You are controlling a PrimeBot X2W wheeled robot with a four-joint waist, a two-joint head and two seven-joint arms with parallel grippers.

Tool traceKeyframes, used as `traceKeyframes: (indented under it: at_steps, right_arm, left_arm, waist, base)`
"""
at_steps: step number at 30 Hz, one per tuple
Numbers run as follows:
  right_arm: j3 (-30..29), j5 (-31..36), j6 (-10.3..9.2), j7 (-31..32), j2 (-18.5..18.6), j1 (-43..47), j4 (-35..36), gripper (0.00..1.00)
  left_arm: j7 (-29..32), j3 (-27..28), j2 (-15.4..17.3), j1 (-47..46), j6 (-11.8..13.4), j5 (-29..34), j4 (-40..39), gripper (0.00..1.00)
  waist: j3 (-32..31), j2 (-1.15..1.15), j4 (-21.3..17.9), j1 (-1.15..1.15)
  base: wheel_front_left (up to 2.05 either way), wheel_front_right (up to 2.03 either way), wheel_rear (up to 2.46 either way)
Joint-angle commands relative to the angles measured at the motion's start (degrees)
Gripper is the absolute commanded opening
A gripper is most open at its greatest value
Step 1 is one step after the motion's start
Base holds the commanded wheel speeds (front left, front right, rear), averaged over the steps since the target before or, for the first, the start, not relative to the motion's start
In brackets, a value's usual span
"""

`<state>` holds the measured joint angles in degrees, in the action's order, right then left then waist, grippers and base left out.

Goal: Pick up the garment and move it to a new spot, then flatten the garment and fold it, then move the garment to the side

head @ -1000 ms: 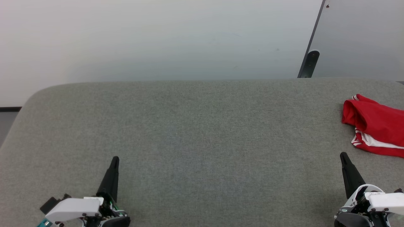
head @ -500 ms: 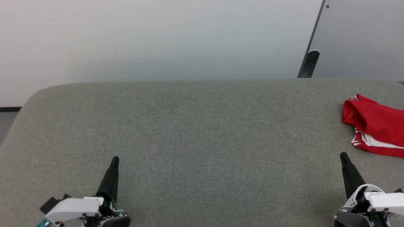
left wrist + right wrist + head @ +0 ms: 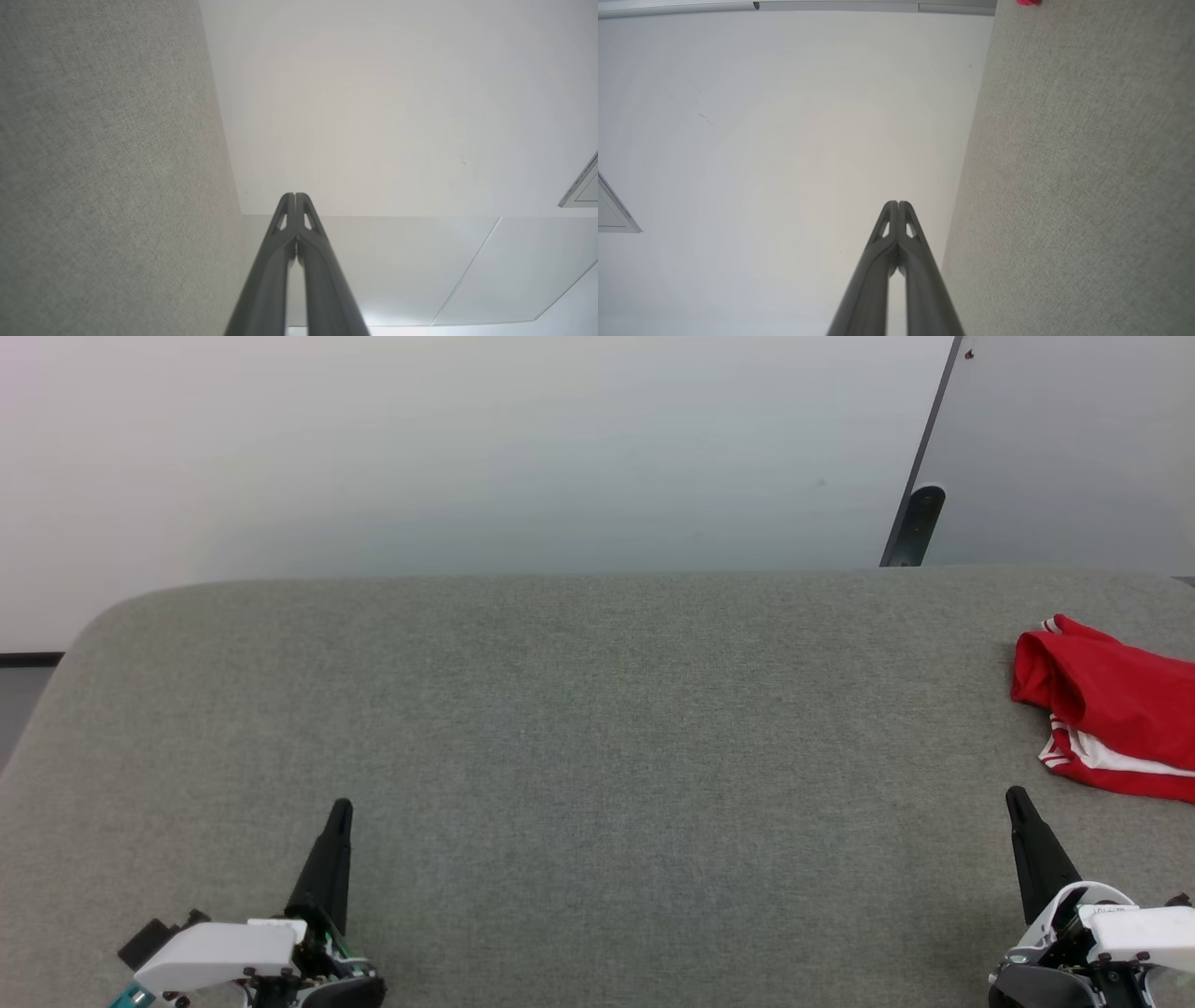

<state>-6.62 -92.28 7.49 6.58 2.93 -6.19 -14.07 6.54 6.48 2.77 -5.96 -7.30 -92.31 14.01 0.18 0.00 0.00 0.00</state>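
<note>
Garment [image 3: 1116, 709] lies folded in layers at the far right of the grey table [image 3: 579, 709], cut off by the frame edge, so its right part and overall shape cannot be made out; white stripes show along its near side. Left gripper [image 3: 341, 807] sits at lower left and right gripper [image 3: 1016, 795] at lower right, wrist housings clipped by the bottom edge, fingers pointing toward the far wall. Both have fingers pressed together tip to tip, holding nothing; the right is near the garment but apart from it, the left well apart.
</note>
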Motion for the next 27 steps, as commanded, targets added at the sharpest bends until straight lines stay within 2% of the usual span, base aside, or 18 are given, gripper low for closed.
traceKeyframes:
  at_steps: [1, 27]
  right_arm:
    - [0.09, -0.26, 0.00, 0.08, -0.22, -0.11, 0.10, 0.00]
    - [0.10, -0.26, 0.00, 0.07, -0.22, -0.11, 0.10, 0.00]
  left_arm:
    - [0.18, 0.15, 0.06, -0.60, -0.36, -0.19, 0.09, 0.00]
    - [0.18, 0.15, 0.06, -0.60, -0.36, -0.20, 0.08, 0.00]
  waist:
    - [0.00, 0.00, 0.00, 0.00]
    - [0.00, 0.00, 0.00, 0.00]
  base:
    - [0.00, 0.00, 0.00]
    - [0.00, 0.00, 0.00]
